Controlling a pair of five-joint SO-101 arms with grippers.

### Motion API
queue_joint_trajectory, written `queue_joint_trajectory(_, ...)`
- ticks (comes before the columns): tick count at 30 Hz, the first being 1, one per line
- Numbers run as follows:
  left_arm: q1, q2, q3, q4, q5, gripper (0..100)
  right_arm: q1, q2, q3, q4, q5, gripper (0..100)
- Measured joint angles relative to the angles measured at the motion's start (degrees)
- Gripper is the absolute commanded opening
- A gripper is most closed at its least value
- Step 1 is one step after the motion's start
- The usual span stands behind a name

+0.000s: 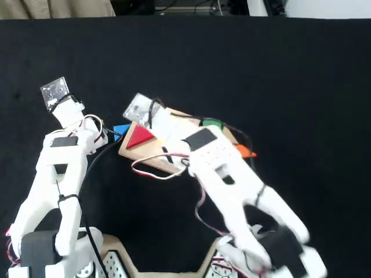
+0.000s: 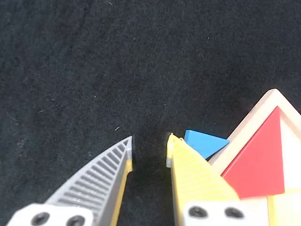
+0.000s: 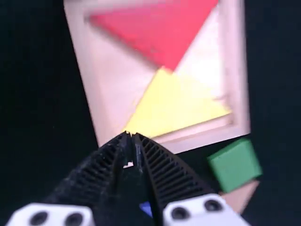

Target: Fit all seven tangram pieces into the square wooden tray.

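The square wooden tray (image 1: 146,156) lies mid-table with a red triangle (image 1: 139,137) and a yellow triangle (image 3: 176,108) inside it. A blue piece (image 2: 204,142) rests on the black cloth against the tray's outer edge (image 2: 244,122), near a corner. My left gripper (image 2: 150,141) is open over bare cloth, its yellow finger (image 2: 188,174) just beside the blue piece. Above the tray's rim (image 3: 82,84), my right gripper (image 3: 129,137) is shut, close to the yellow triangle's corner. A green square (image 3: 235,165) and an orange piece (image 1: 246,152) lie outside the tray.
The right arm (image 1: 232,179) crosses over the tray from the near right and hides much of it. Both arm bases stand at the table's near edge. Black cloth stretches open at the far side and to the right.
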Motion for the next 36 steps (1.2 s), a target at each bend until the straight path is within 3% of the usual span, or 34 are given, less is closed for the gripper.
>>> queue_joint_trajectory(3,0.0,0.0,0.0,0.0,0.0,13,0.0,-5.4,0.0,1.8,5.5,4.4)
queue_joint_trajectory(10,0.0,0.0,0.2,-2.0,0.0,13,5.4,1.4,-9.5,9.8,12.8,32.8)
queue_joint_trajectory(17,0.0,0.0,0.2,-2.5,0.0,13,5.6,22.1,-25.7,20.2,30.2,26.3)
queue_joint_trajectory(24,0.0,0.0,0.2,-2.5,0.0,13,7.1,39.2,-38.9,20.9,37.3,25.8)
queue_joint_trajectory(30,0.0,0.0,0.2,-2.5,0.0,13,9.5,46.2,-44.3,23.6,44.7,25.8)
queue_joint_trajectory(36,0.0,0.0,0.2,-2.5,0.0,13,10.5,50.8,-48.8,25.5,47.2,25.7)
